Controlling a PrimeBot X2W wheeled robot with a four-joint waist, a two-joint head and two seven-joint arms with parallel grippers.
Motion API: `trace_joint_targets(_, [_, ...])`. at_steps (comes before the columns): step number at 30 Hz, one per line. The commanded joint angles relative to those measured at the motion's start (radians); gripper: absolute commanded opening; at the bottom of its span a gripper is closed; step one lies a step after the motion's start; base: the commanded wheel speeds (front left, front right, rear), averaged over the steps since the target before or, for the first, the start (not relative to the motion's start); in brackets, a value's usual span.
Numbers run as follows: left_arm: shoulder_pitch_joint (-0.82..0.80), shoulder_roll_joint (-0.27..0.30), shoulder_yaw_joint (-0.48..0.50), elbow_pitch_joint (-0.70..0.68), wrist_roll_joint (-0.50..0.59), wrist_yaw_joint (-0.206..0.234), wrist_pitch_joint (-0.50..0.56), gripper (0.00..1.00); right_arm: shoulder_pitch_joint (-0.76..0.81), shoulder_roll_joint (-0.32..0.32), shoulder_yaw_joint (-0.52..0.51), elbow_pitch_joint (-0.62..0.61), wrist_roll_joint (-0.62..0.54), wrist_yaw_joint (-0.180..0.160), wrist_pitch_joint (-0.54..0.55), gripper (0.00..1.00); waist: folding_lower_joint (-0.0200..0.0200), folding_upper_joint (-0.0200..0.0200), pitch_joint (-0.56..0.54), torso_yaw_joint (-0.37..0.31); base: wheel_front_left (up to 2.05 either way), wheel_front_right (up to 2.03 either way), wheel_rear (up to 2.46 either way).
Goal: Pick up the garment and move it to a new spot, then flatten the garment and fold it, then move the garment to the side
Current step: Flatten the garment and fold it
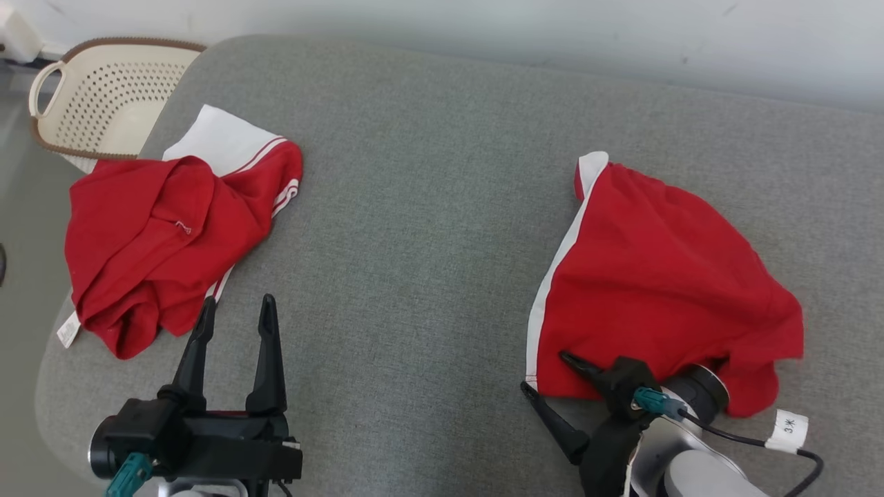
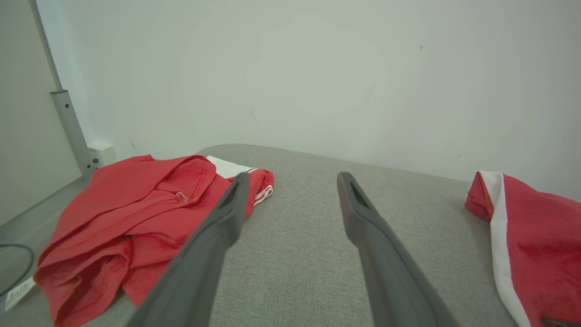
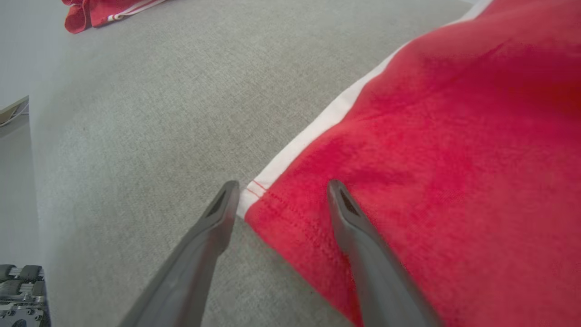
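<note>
On the right side of the grey padded surface (image 1: 414,207), the red garment with the white stripe (image 1: 656,276) is lying loosely spread, wrinkled and not folded. The right gripper (image 1: 544,373) is hovering at its near corner, with the two fingers standing wide apart and holding nothing. In the right wrist view one finger is pointing over the red cloth and the other over the bare grey surface, so the stitched corner is sitting between them. I cannot tell whether the fingertips are touching the cloth. The left gripper (image 1: 238,300) is also standing wide open and empty, just beside a second red garment (image 1: 152,241), which is lying crumpled near the cream basket (image 1: 103,96). Judging from this, the task is looking to be in its early part: the cloth is not lying flat yet, no fold is showing, and the folding and the final move to the side are waiting to be done.
</note>
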Motion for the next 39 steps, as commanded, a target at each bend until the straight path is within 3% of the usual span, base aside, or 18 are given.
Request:
trace_joint_targets(1, [-0.012,-0.006,0.006,0.006,0.015,-0.009,-0.007,1.00,-0.016,-0.001,0.012,0.012,0.011,0.000,0.003,1.00,-0.0002,-0.0001,0.023,0.019,0.00,0.00,0.00])
trace_joint_targets(6, [-0.025,-0.034,0.023,0.019,0.035,-0.036,-0.007,1.00,-0.047,0.005,0.073,0.106,0.013,0.000,0.076,1.00,-0.0002,-0.0001,0.033,0.017,0.00,0.00,0.00])
trace_joint_targets(7, [-0.027,-0.039,0.027,0.021,0.040,-0.041,-0.007,1.00,-0.050,0.004,0.083,0.123,0.012,0.000,0.094,0.56,-0.0002,-0.0001,0.035,0.014,0.00,0.00,0.00])
trace_joint_targets(8, [-0.028,-0.042,0.032,0.023,0.043,-0.044,-0.007,1.00,-0.053,0.005,0.089,0.136,0.016,0.000,0.109,0.39,-0.0002,-0.0001,0.036,0.011,0.00,0.00,0.00])
trace_joint_targets(9, [-0.029,-0.045,0.036,0.024,0.048,-0.050,-0.007,1.00,-0.056,0.002,0.092,0.144,0.014,0.000,0.121,0.04,-0.0002,-0.0001,0.037,0.007,0.00,0.00,0.00])
trace_joint_targets(10, [-0.028,-0.048,0.041,0.024,0.052,-0.052,-0.007,1.00,-0.054,0.001,0.093,0.149,0.020,0.000,0.130,0.00,-0.0002,-0.0001,0.037,0.001,0.00,0.00,0.00])
trace_joint_targets(16, [-0.021,-0.060,0.070,0.027,0.077,-0.068,-0.007,1.00,-0.038,-0.021,0.023,0.082,0.046,0.000,0.124,0.00,-0.0002,-0.0001,0.034,-0.051,0.00,0.00,0.00])
trace_joint_targets(28, [-0.029,-0.052,0.121,0.026,0.119,-0.083,-0.005,1.00,0.103,-0.037,-0.272,-0.268,0.059,0.000,0.188,0.00,-0.0002,-0.0001,0.027,-0.225,0.00,0.00,0.00])
trace_joint_targets(39, [-0.036,-0.042,0.141,0.035,0.136,-0.083,-0.005,1.00,0.245,0.059,-0.553,-0.497,0.105,0.000,0.222,0.00,-0.0002,-0.0001,0.019,-0.315,0.00,0.00,0.00])
